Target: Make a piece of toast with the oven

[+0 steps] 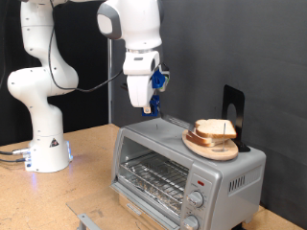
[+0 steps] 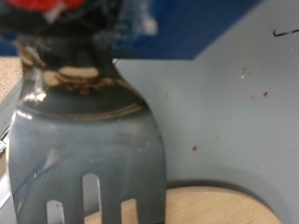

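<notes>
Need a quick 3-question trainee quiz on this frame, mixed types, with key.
1. True or false: the bread lies inside the oven.
2. What does the gripper hold above the oven? A) tongs B) a slotted spatula C) a knife
3. Fill in: the wooden plate stands on the ___ of the oven.

Key: 1 false: the bread sits on the plate, outside the oven. 2 B. 3 top.
</notes>
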### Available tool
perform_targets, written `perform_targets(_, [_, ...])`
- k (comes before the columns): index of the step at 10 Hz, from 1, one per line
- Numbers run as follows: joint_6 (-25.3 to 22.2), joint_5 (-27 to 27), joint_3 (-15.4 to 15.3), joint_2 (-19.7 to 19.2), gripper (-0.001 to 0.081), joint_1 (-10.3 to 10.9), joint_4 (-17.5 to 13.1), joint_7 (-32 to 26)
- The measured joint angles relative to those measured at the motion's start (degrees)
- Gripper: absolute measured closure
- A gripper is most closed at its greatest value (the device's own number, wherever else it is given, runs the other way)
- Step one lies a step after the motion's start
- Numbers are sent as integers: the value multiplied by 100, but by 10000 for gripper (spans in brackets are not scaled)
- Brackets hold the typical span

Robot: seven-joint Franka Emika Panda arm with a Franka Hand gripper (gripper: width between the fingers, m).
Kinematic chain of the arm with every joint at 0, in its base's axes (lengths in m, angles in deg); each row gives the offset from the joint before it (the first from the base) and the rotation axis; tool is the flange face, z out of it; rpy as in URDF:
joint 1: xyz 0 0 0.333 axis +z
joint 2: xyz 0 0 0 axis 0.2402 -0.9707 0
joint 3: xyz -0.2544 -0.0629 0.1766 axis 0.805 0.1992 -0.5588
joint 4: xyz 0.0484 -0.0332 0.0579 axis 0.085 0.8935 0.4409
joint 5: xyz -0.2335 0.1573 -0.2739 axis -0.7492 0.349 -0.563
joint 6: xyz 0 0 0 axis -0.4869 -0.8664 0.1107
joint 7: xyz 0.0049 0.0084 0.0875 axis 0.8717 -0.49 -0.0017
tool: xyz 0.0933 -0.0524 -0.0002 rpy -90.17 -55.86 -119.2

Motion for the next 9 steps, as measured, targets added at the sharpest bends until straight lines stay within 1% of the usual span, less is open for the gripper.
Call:
perform_targets(3, [-11, -14, -37, -227, 349, 0, -186, 47])
perform_targets(9, [-7, -21, -178, -462, 368, 1, -446, 237])
